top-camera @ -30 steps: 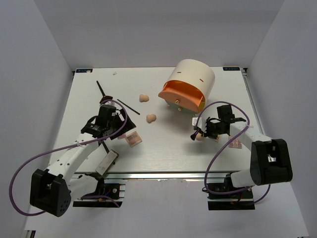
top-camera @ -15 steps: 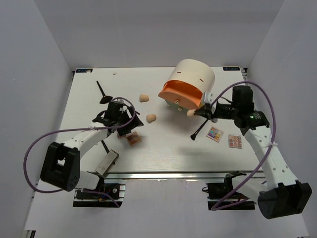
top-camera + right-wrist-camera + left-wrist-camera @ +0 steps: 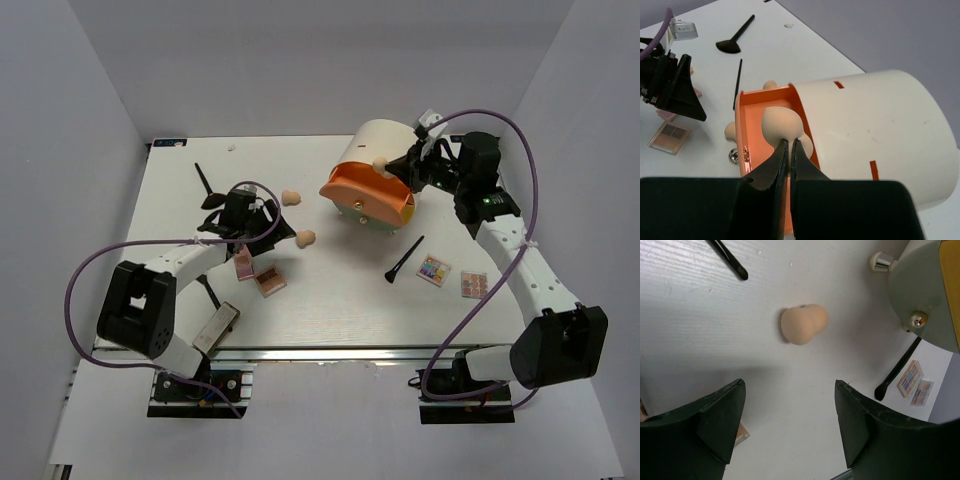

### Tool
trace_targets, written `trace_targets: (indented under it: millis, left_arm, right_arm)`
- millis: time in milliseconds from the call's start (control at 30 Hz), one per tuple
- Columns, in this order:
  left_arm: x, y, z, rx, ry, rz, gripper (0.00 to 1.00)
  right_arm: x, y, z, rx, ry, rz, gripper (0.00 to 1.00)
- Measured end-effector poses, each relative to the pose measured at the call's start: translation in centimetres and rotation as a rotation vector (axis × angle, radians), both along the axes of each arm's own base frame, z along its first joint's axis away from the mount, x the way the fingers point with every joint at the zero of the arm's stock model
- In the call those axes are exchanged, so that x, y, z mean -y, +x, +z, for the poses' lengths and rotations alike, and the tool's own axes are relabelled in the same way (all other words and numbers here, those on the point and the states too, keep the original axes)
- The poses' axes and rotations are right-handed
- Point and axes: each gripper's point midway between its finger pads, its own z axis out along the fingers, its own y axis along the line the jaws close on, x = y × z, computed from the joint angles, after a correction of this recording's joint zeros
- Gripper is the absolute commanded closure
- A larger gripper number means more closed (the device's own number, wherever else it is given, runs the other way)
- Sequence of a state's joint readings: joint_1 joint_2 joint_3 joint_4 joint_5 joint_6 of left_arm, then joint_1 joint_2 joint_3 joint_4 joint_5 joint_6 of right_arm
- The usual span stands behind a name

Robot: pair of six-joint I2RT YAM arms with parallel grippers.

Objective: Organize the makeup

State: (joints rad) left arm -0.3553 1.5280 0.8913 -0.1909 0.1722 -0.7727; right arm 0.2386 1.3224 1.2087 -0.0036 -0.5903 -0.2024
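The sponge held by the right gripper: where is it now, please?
Top view, right of centre: the peach sponge hangs in the right gripper over the open orange drawer.

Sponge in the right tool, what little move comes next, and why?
Probably open the right tool and let the sponge drop. The sponge is pinched at the fingertips, right above the open orange drawer, so it should land inside.
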Motion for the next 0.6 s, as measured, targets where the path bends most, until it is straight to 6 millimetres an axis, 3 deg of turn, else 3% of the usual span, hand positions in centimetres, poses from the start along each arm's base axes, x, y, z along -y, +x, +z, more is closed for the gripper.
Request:
trace_targets:
  millis: [267, 433, 600]
  left_arm:
    - [1.1, 2.1, -1.5, -0.018, 0.0, 0.011, 0.22]
    - [2.5, 3.2, -2.8, -0.04, 0.013, -0.005, 0.22]
    - [3.6, 4.6, -2.6, -0.027, 0.019, -0.013, 0.22]
  right_arm:
    - [0.0, -0.2, -1.0, -0.032, -0.011, -0.016, 0.66]
    - [0.1, -0.5, -2.4, -0.062, -0.033, -0.013, 0.57]
    - [0.2, -0.8, -3.5, -0.089, -0.05, -0.013, 0.5]
